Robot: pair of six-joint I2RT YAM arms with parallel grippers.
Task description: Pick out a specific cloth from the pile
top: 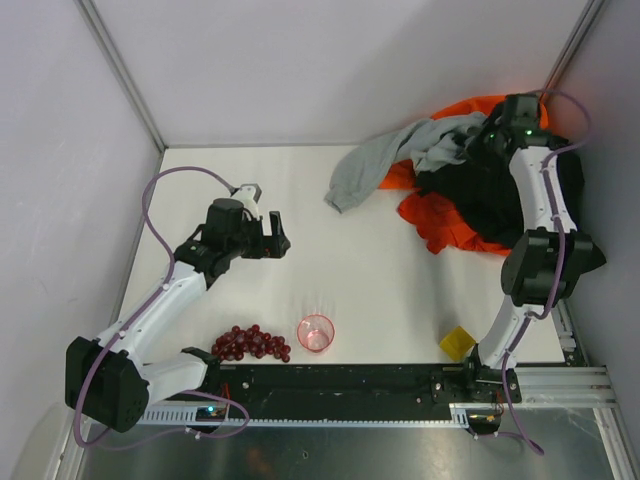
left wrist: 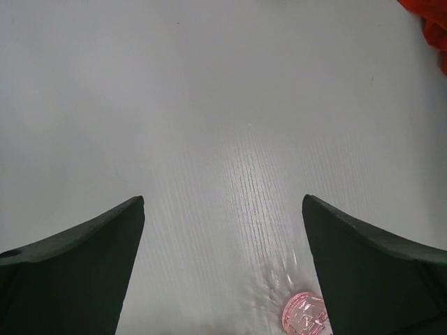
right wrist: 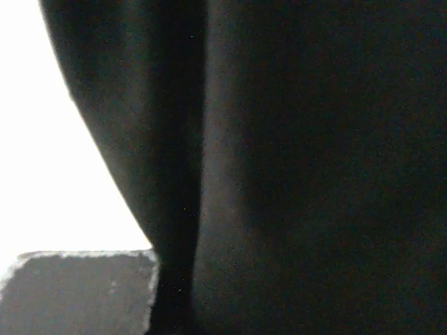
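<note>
The pile (top: 470, 175) lies at the far right corner: a light grey sweatshirt (top: 385, 160), black cloth (top: 480, 195) and bright orange cloth (top: 490, 105). The deep red-orange cloth (top: 440, 220) spreads out from under the black cloth at the pile's near left side; a corner of it shows in the left wrist view (left wrist: 429, 21). My right gripper (top: 480, 140) is closed on cloth, well above the table, its fingers hidden; dark cloth (right wrist: 314, 167) fills the right wrist view. My left gripper (top: 278, 235) is open and empty over bare table (left wrist: 223, 209), well left of the pile.
A pink cup (top: 316, 333) stands near the front middle, also in the left wrist view (left wrist: 304, 314). A bunch of dark red grapes (top: 250, 343) lies to its left. A yellow block (top: 458, 343) sits at the front right. Walls close in the table.
</note>
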